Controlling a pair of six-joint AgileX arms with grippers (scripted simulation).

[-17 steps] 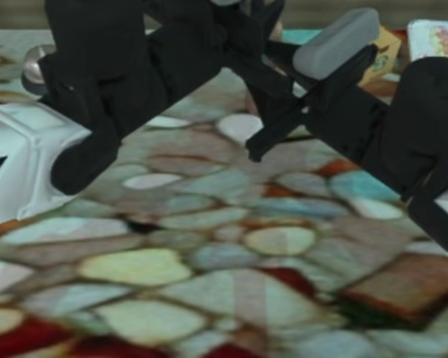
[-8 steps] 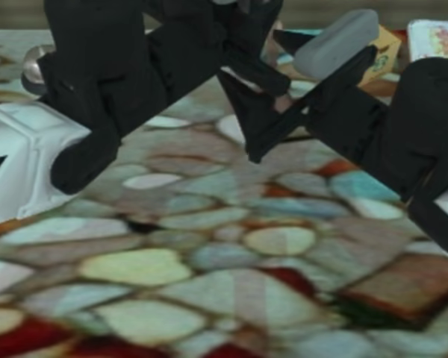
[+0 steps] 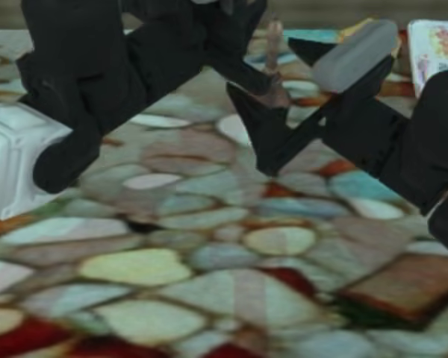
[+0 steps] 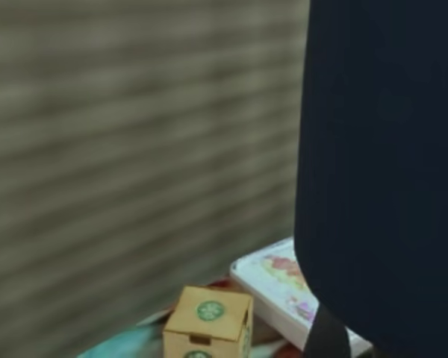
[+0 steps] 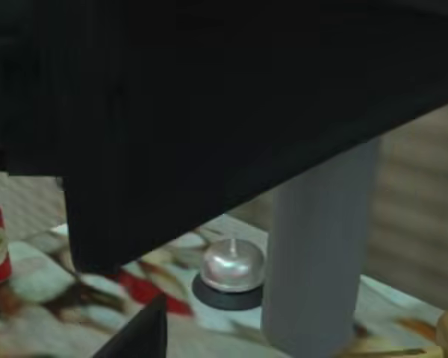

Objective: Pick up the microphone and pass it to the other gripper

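Right gripper (image 3: 269, 89): at the far middle of the table (image 3: 209, 283), reached in from the right. Its two black fingers are holding the microphone by its grey handle.

Left gripper (image 3: 243, 56): met nearly tip to tip with the right one, coming from the left. It is judged to have let go of the microphone with a dark navy-blue rounded head and a plain grey metallic cylindrical handle (image 5: 317, 253), since that stick now moves with the right gripper.

Position of the microphone: the navy head fills one side of the left wrist view. The grey handle stands close in the right wrist view, held in the right gripper's own grasp. Long axis judged roughly upright to the table.

Key relation: the bare handle is held by the right gripper, and the left gripper is the free one. Moving the grippers apart after the handover is judged the step in hand.
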